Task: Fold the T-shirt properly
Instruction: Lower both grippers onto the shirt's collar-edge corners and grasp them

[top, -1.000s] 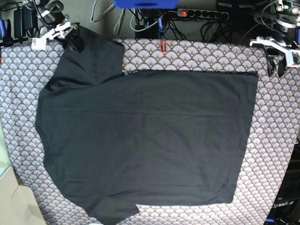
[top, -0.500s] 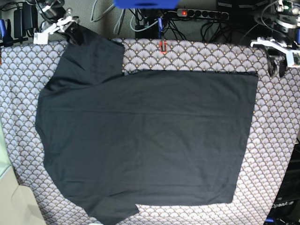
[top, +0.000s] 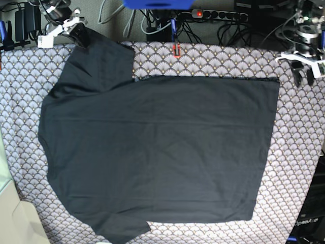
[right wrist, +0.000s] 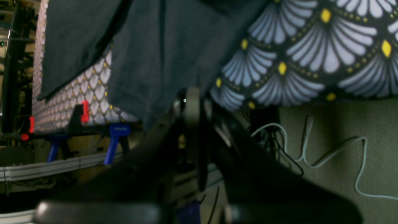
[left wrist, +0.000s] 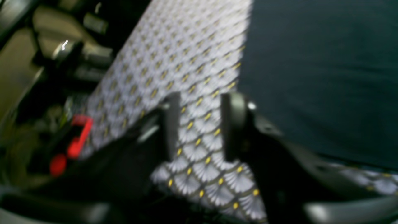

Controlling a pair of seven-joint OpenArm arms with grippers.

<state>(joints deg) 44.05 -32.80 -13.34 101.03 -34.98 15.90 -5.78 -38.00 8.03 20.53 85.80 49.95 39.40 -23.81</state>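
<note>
On a table draped in a fan-patterned tablecloth [top: 213, 58], a dark T-shirt [top: 157, 152] lies spread flat, one sleeve reaching to the far corner and the other hanging at the near edge. At that far corner, the right gripper [right wrist: 189, 102] has its jaws pressed together on the edge of the sleeve, the cloth bunching where it is pinched; in the base view the same gripper [top: 78, 33] sits at the sleeve's tip. Across the table, the left gripper [left wrist: 200, 124] hangs over bare tablecloth just beside the shirt's straight hem, its two fingers [left wrist: 233, 124] standing apart with only the pattern showing between them and nothing held. In the base view it [top: 307, 71] hovers near the table's far edge, apart from the shirt. Red clamps [top: 176, 51] and blue clamps [right wrist: 113, 140] pin the tablecloth along the rim.
</note>
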